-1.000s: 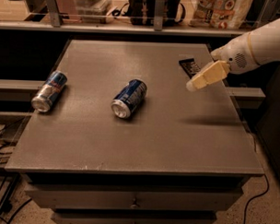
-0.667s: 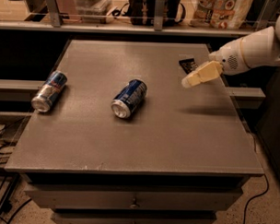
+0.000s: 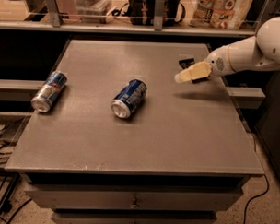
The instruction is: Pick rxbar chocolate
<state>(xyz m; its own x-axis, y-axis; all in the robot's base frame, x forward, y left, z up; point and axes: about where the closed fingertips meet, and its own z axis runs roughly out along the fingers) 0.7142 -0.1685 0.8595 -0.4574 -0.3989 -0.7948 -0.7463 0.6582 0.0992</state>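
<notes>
The grey bench (image 3: 153,132) sits below a cluttered shelf (image 3: 133,28). Your claw (image 3: 191,73) hangs over its far right part, just in front of the bar (image 3: 185,63) lying flat there. How far open it is, you cannot tell. You are on the approach, so next centre over the bar and descend. Count one bar and two cans: left can (image 3: 49,91), middle can (image 3: 129,98).
</notes>
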